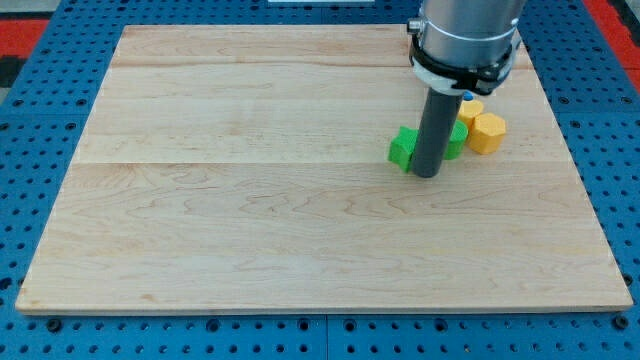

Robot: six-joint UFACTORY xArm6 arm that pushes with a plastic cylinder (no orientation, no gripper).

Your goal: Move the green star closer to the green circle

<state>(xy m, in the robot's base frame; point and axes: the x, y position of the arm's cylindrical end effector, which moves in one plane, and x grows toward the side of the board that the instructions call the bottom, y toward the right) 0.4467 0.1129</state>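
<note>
A green block (pixel 403 147), probably the green star, lies right of the board's middle, partly hidden behind my rod. My tip (pixel 427 175) rests on the board just at its lower right, touching or nearly touching it. Another green piece (pixel 456 140) peeks out on the rod's right side; its shape cannot be made out, so it may be the green circle. The rod hides the gap between the two green pieces.
A yellow hexagon block (pixel 487 132) sits right of the green pieces, and another yellow block (pixel 470 108) sits just above it, partly under the arm. The wooden board (pixel 250 220) lies on a blue pegboard.
</note>
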